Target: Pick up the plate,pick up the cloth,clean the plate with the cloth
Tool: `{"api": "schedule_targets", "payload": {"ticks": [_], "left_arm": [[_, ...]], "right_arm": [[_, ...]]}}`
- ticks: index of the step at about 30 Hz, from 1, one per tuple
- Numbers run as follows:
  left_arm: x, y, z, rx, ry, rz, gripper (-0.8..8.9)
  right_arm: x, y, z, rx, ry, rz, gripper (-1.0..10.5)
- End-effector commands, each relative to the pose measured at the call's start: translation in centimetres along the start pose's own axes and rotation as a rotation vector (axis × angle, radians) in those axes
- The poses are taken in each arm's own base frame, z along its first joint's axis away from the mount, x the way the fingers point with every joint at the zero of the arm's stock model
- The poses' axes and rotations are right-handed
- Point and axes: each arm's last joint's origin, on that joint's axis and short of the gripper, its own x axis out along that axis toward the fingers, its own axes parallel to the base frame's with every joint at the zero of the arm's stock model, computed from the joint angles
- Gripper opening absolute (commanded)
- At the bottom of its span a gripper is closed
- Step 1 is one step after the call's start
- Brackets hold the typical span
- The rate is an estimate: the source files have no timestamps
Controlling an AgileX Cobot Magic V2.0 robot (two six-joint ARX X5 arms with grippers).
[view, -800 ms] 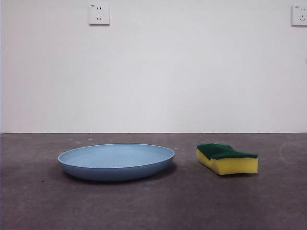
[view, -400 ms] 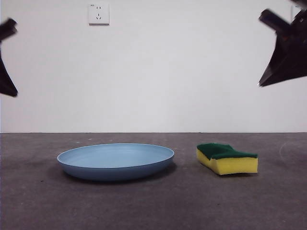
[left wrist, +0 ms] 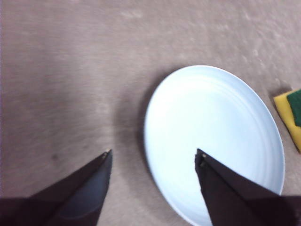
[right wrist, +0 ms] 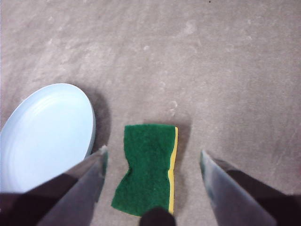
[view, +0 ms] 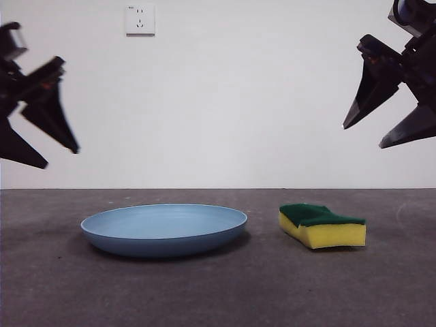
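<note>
The light-blue plate lies flat on the dark table, left of centre in the front view. The yellow sponge with a green top, the cloth, lies to its right, apart from it. My left gripper hangs open high above the table at the left, over the plate's left rim. My right gripper hangs open high at the right, over the cloth. The plate also shows in the right wrist view, and a corner of the cloth in the left wrist view. Both grippers are empty.
A white wall stands behind the table, with a socket high on it. The dark grey table surface stretches around the plate and the sponge.
Both arms have come into the front view from the upper corners and moved down and inward; at first neither showed. Plate and sponge have not moved.
</note>
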Motion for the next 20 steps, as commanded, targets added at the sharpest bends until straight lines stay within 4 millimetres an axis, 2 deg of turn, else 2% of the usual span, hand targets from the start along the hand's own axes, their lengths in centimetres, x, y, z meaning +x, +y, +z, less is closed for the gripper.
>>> {"api": "schedule_targets", "payload": {"ticks": [1,9,20], "left_arm": [[1.3,-0.4,0.5,0.023,0.028,-0.019,3.15],[5.4,-0.3,1.3,0.017,0.128,0.007,3.15],[9.6,0.5,-0.5,-0.002,0.255,0.014,3.14]], "right_arm": [[0.1,0.1,0.1,-0.010,-0.003,0.004,3.5],[0.1,0.0,0.1,-0.011,-0.004,0.004,3.5],[0.1,0.1,0.1,-0.011,-0.004,0.004,3.5]]}}
